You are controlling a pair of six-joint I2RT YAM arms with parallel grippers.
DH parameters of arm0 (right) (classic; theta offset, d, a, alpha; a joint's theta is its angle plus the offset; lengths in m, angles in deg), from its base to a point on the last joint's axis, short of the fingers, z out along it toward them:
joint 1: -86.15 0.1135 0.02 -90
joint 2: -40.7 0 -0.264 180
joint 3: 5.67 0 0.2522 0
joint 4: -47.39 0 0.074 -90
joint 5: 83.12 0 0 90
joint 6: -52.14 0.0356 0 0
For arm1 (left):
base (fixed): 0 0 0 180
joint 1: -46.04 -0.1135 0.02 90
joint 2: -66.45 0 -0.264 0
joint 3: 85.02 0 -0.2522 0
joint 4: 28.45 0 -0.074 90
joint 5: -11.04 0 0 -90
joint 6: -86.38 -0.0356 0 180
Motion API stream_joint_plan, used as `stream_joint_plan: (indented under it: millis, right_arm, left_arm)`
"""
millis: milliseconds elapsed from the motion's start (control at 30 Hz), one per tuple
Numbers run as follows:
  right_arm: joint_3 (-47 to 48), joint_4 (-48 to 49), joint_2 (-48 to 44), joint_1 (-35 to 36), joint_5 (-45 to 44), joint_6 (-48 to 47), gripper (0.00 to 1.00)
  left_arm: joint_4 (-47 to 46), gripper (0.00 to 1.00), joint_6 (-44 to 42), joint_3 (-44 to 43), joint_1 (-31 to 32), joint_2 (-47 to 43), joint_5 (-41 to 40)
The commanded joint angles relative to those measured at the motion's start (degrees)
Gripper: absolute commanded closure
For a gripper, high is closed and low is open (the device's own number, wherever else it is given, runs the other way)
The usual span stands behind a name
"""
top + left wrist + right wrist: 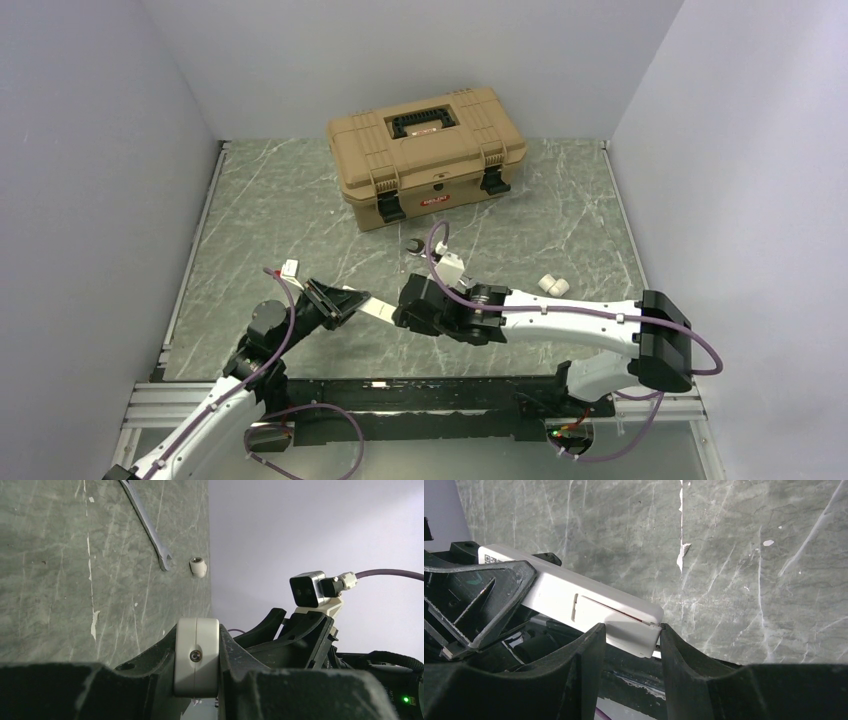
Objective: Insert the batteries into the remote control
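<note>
Between the arms, the left gripper (350, 302) clamps the likely light, rigid, slippery remote control (564, 592), the right gripper (629, 640) pinching its end.

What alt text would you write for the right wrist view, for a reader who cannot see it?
A slim white remote control is held at both ends over a grey-green marbled table. The left end effector clamps one end at the left, and the two black fingers of the right end effector close on the other end at bottom centre.
</note>
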Motion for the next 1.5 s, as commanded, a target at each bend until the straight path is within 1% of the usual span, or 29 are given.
stream_joint_plan:
  millis: [0, 933, 1300, 1467]
  right_arm:
    - [2.71, 4.89, 1.75, 0.02, 2.79, -0.79, 0.54]
    - [5.98, 9.18, 8.32, -2.12, 8.58, -4.50, 0.53]
    - [3.44, 9.45, 7.34, -2.18, 10.32, -3.46, 0.50]
    - [3.08, 8.45, 6.73, -2.17, 10.30, -3.54, 0.50]
  left_arm:
    - [-5.58, 0.97, 1.95, 5.41, 0.45, -0.77, 2.13]
    - [-5.77, 0.97, 2.73, 6.23, 0.72, -1.86, 1.95]
    - [-3.42, 0.97, 1.87, 5.19, 0.72, -3.49, 1.08]
    - [-4.26, 0.97, 1.86, 5.34, 0.72, -2.70, 1.08]
